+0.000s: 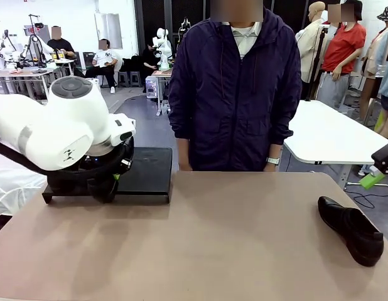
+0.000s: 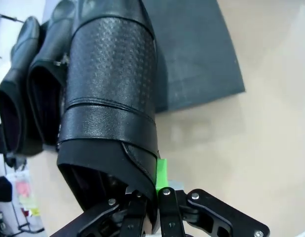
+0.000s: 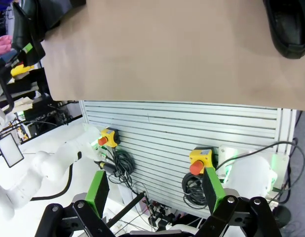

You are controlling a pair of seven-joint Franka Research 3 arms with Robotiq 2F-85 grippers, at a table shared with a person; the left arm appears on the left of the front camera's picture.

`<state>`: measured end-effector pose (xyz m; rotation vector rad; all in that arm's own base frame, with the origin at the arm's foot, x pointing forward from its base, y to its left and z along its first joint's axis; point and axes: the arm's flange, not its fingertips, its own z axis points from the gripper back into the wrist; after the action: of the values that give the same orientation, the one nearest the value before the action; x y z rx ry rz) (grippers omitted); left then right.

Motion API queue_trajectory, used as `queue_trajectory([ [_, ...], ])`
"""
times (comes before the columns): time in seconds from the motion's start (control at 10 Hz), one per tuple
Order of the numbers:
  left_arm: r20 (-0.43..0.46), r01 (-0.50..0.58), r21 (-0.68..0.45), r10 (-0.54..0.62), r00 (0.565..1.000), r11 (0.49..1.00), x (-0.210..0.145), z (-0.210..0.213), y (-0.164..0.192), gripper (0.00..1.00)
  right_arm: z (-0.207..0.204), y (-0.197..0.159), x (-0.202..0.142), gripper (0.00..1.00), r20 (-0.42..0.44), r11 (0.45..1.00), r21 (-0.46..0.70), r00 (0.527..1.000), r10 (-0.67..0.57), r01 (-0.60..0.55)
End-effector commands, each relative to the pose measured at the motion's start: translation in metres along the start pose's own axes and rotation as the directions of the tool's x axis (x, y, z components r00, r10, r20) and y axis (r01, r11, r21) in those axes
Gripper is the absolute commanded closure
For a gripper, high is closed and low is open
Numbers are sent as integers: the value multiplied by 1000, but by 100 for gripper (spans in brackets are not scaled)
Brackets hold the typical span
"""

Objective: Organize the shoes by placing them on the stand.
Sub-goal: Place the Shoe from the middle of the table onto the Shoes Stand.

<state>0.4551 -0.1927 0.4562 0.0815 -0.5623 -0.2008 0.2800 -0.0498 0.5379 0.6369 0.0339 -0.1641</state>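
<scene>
Left gripper (image 2: 153, 187), from its wrist, clamps a shoe (image 2: 110, 98) at the stand (image 2: 197, 54); right gripper (image 3: 155, 191) stands apart.

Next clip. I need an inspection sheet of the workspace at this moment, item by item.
Surface: tan table, no marks seen.
Job's things: stand at far left; held shoe with its toe over the stand; second shoe and third shoe beside it; fourth shoe loose on the table's right.
Clutter: nothing seen.
Grippers: left gripper shut on the held shoe's rim; right gripper open, holding nothing, at the right side.
Cables: coils below the table edge by two stop buttons.
Surroundings: person standing at the far edge; other tables behind.
</scene>
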Motion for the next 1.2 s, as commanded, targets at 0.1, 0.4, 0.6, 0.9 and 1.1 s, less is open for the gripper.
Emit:
queue_trajectory([
  [0.1,0,0,0,0,1000,1000,0,0,0,100,3,1,1,0,-3,999,33,1000,25,-25],
  [0.4,0,0,0,0,1000,1000,0,0,0,100,3,1,1,0,-3,999,33,1000,25,-25],
  [0.6,14,-24,-29,25,1000,999,10,-16,-15,100,3,1,1,0,-3,999,33,1000,25,-25],
  [0.9,58,-106,37,103,993,994,53,-38,1,100,3,1,1,0,-3,999,33,1000,25,-25],
  [1.1,54,-103,73,99,994,992,77,-50,-2,100,3,1,1,0,-3,999,33,1000,25,-25],
])
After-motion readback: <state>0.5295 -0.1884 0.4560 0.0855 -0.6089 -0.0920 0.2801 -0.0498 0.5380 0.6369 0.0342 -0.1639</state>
